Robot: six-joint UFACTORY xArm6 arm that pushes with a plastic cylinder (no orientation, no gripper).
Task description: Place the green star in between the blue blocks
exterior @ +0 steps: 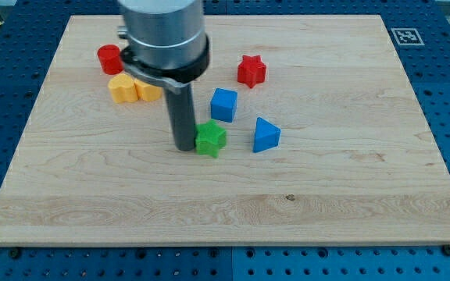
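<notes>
Over on the view's left sit a red cylinder (109, 58) and a yellow heart-ish block (122, 88), all matte plastic on the pale wooden board (350, 179). My tip (184, 146) is just a plain rod, nothing held, pressed against the green star's (210, 138) left side. Blue cube (223, 104) sits just above the star, blue triangular block (265, 135) to its right, red star (251, 70) higher up. Plenty of bare board toward the bottom and right edges.

red star (251, 70) near board's top; red cylinder (109, 58) above yellow heart (123, 88), orange block (148, 90) beside
</notes>
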